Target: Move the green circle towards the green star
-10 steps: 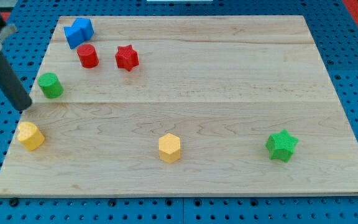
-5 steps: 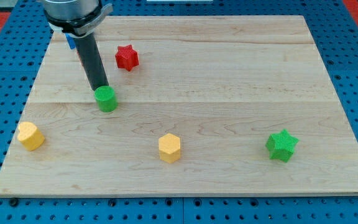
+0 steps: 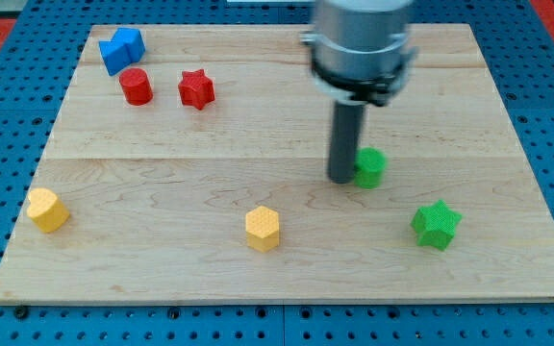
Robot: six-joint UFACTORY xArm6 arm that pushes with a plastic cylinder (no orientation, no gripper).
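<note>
my tip (image 3: 340, 179) has no end effector to open, pressing the view's-left side of the green circle (image 3: 371, 165), near the green star (image 3: 436, 225); it looks light, rigid, prone to slip sideways on the surface (image 3: 258, 125).

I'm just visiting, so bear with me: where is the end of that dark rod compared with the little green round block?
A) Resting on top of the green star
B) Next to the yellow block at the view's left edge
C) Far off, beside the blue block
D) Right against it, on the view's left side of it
D: my tip sits right against the green circle, on its left in the view, with the green star lower right.
</note>
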